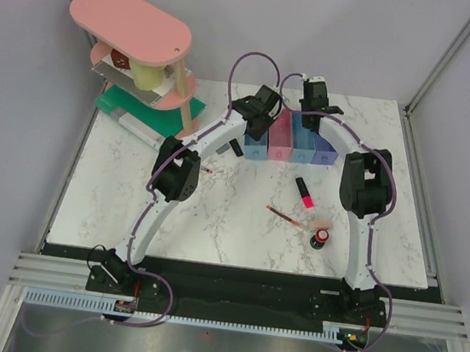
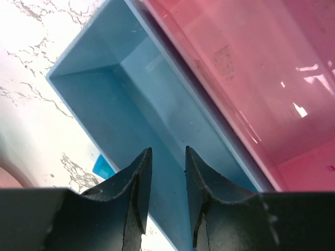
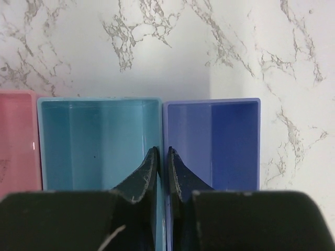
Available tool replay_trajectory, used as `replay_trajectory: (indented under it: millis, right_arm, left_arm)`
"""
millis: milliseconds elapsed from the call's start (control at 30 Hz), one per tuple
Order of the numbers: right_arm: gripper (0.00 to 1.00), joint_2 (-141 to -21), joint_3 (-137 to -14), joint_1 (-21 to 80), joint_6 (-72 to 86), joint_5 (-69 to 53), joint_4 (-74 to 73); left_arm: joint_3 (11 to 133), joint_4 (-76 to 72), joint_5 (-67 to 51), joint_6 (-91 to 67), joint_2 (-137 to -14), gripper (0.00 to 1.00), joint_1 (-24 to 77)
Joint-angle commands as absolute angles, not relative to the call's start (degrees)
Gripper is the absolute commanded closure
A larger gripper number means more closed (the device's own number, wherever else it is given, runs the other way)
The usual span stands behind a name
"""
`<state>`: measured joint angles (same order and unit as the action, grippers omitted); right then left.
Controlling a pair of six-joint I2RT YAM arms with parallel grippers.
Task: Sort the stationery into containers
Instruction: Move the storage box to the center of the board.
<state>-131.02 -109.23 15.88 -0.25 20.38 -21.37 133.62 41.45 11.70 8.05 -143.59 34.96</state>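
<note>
Four bins stand in a row: light blue (image 1: 256, 147), pink (image 1: 279, 145), light blue (image 1: 300, 150), purple-blue (image 1: 324, 153). My left gripper (image 1: 257, 120) hangs open and empty (image 2: 167, 152) over the left light blue bin (image 2: 115, 89), next to the pink bin (image 2: 251, 78). A small blue block (image 2: 103, 167) lies on the table beside that bin. My right gripper (image 1: 314, 108) is shut (image 3: 163, 151) astride the touching walls of the light blue bin (image 3: 94, 141) and the purple-blue bin (image 3: 220, 141). The marker (image 1: 304, 193), red pen (image 1: 285, 215), eraser (image 1: 318, 225) and knob (image 1: 321, 239) lie on the table nearer the arms.
A pink oval-topped stand (image 1: 131, 26) rises at the back left, over a green flat box (image 1: 141, 106) and a white item (image 1: 140, 128). A tiny red scrap (image 1: 208, 171) lies by the left arm. Grey walls enclose the marble table (image 1: 212, 225).
</note>
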Motion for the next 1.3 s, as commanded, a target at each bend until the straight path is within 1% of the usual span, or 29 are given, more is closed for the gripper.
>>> replay_trajectory:
  millis: [0,167,367,600,867,1267]
  right_arm:
    - [0.91,-134.38,-111.7,16.7,-2.99,23.2,-22.15]
    - [0.92,-135.0,-112.68,16.7,-1.85,21.01,-22.24]
    - [0.92,-134.74,-111.36,18.63,-1.41,20.04,-22.15]
    - [0.92,-135.7,-113.38,21.36,-1.76,21.27,-22.32]
    - [0.92,-136.67,-114.61,24.17,-1.5,21.27,-22.5]
    - [0.92,-135.62,-114.35,27.25,-0.18,17.94,-23.2]
  left_arm:
    - [135.79,40.96,15.9,10.81,-145.9,0.62,36.47]
    - [134.39,40.96,18.28,11.69,-146.08,0.63,36.39]
    - [130.26,40.87,19.6,10.99,-143.44,0.63,35.77]
    - [128.85,40.61,15.74,10.37,-140.54,0.63,35.68]
    - [129.11,40.25,12.74,10.19,-140.71,0.64,36.12]
    - [132.1,39.46,19.77,13.53,-145.63,0.68,40.78]
